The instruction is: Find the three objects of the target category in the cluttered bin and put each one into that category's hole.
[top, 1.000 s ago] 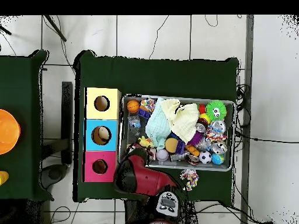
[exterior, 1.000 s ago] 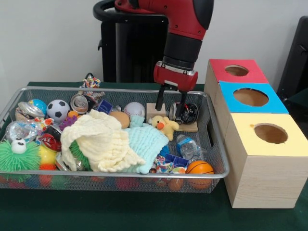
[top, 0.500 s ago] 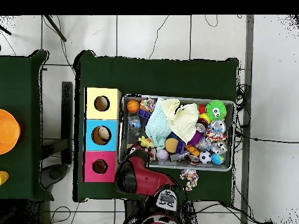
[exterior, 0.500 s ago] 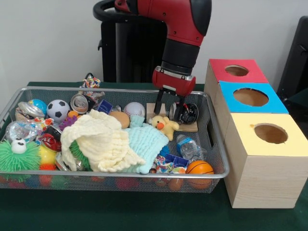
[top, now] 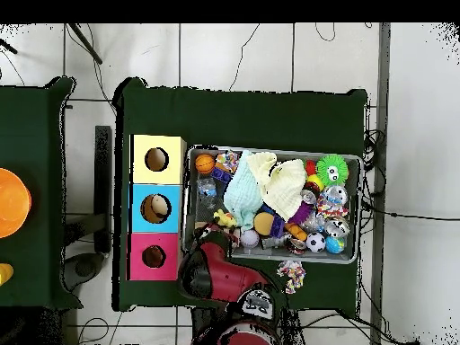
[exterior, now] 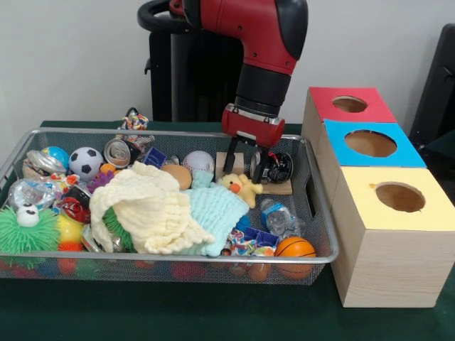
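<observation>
A wire mesh bin full of toys sits on the green counter. The robot's hand hangs open above a small yellow plush duck. From overhead it shows beside the red arm. Three colored wooden boxes with round holes stand just beside the bin.

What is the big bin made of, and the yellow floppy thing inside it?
The grey mesh bin looks like metal wire: thin woven strands you can see through, with a shiny rim. The pale yellow crinkly cloth looks like soft cotton fabric, matte and puckered, draped in loose folds, though the exact fibre is unclear.
</observation>
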`<action>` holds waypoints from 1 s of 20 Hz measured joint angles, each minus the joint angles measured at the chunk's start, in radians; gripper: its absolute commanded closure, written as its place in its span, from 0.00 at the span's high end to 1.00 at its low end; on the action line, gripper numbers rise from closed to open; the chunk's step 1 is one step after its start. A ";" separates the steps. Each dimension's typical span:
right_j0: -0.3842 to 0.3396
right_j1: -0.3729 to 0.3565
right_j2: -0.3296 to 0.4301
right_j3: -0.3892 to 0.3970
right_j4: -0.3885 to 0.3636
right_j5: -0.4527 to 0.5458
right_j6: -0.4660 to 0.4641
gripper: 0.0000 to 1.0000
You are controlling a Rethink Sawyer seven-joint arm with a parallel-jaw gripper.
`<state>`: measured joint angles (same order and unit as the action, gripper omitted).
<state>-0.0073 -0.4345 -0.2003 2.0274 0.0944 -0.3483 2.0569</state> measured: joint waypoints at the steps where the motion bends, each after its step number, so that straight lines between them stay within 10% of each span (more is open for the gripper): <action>1: 0.000 0.002 0.000 0.000 0.000 -0.005 0.000 1.00; 20: -0.065 0.025 0.037 0.000 -0.010 -0.053 0.000 1.00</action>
<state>-0.0728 -0.4096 -0.1638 2.0270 0.0847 -0.4013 2.0569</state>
